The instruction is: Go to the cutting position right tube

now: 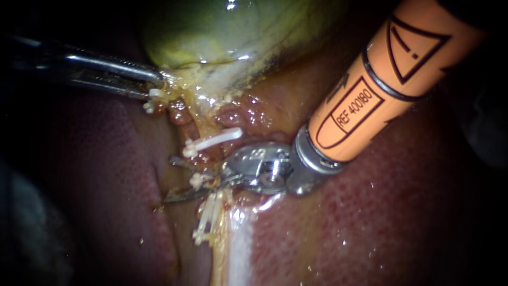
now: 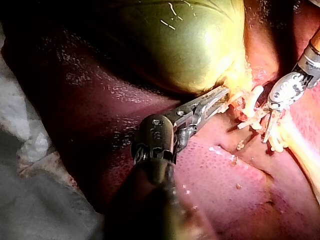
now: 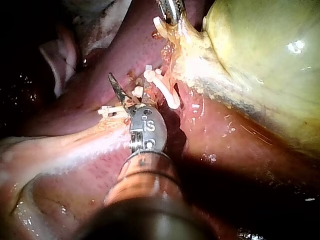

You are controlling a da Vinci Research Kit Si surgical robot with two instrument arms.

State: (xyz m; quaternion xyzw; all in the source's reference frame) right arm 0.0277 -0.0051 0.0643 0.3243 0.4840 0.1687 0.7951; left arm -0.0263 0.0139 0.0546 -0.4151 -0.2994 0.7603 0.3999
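- Site: wet liver [image 1: 328,222] surface; greenish-yellow gallbladder [image 1: 222,32] at top of endoscope view.
- left instrument [image 1: 157,80]: enters from left. Jaws closed on yellowish tissue at the gallbladder neck, gripped from both sides. Left wrist view shows the same hold.
- right instrument [image 1: 169,180]: orange shaft from upper right, metal wrist just beside the clips. Tip is two thin blades, spread wide, nothing held.
- tube [image 1: 201,156]: runs down from the gallbladder neck, approx. centre of endoscope view, and passes between the open blades near their hinge. One blade lies on the gallbladder side of the crossing, the other on the far side. Blade-to-tube contact: cannot tell. Whether this is the rt tube: cannot tell.
- upper clip [image 1: 211,140]: white, across the tube, betw. gallbladder neck and blades.
- middle clip [image 1: 197,180]: white, small, sits between the blades.
- lower clips [image 1: 206,217]: white, bunched, just past the far blade.
- side clip [image 1: 152,103]: white, just under the left instrument's jaws.
- Rt wrist view: one blade shows ahead of the wrist, pointing past the clips; the other is partly hidden behind the clips.
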